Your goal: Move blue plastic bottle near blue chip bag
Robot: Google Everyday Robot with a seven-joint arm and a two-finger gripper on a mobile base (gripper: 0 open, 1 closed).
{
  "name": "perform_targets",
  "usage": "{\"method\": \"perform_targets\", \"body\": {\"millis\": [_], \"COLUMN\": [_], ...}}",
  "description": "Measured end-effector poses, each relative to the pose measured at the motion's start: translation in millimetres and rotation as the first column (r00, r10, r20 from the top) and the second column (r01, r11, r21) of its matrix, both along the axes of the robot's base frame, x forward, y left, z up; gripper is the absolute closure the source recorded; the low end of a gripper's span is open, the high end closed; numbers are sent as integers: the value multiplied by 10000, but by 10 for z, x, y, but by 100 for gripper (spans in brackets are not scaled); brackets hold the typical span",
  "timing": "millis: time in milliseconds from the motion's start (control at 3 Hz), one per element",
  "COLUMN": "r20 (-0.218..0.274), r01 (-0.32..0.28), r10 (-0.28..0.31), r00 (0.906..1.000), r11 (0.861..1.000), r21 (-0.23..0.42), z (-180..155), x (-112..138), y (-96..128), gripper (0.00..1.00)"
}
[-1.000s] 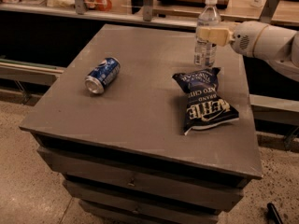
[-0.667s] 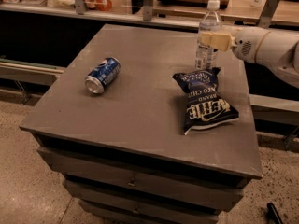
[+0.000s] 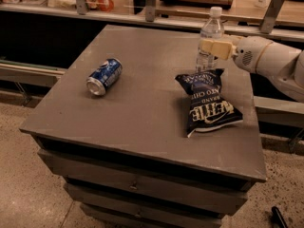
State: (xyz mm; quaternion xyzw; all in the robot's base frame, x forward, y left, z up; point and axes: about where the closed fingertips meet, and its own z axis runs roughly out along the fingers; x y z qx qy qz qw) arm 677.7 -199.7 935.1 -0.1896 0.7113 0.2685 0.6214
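Note:
The blue plastic bottle is a slim clear bottle with a white cap. It stands upright at the back right of the grey table, just behind the top of the blue chip bag. The bag is dark navy with white lettering and lies flat. My gripper comes in from the right on a white arm and its cream fingers are opening at the bottle's middle. The bottle's base is hidden behind the bag's top edge.
A blue soda can lies on its side on the left part of the table. A counter with metal posts runs behind the table. The table's right edge is close to the bag. Drawers sit below the top.
The bottle and my gripper have shifted slightly down and stay upright behind the bag. The can and the bag have not moved.

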Motion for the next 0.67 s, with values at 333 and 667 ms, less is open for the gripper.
{"method": "perform_targets", "body": {"millis": [333, 667], "r20": [537, 995], "r01": [-103, -198], "r10": [93, 178], "r00": [9985, 9949], "r11": [9998, 9996], "r21": [191, 184], "z": [-34, -51], "x": [-32, -89], "y": [57, 81], "gripper": [62, 38]}}
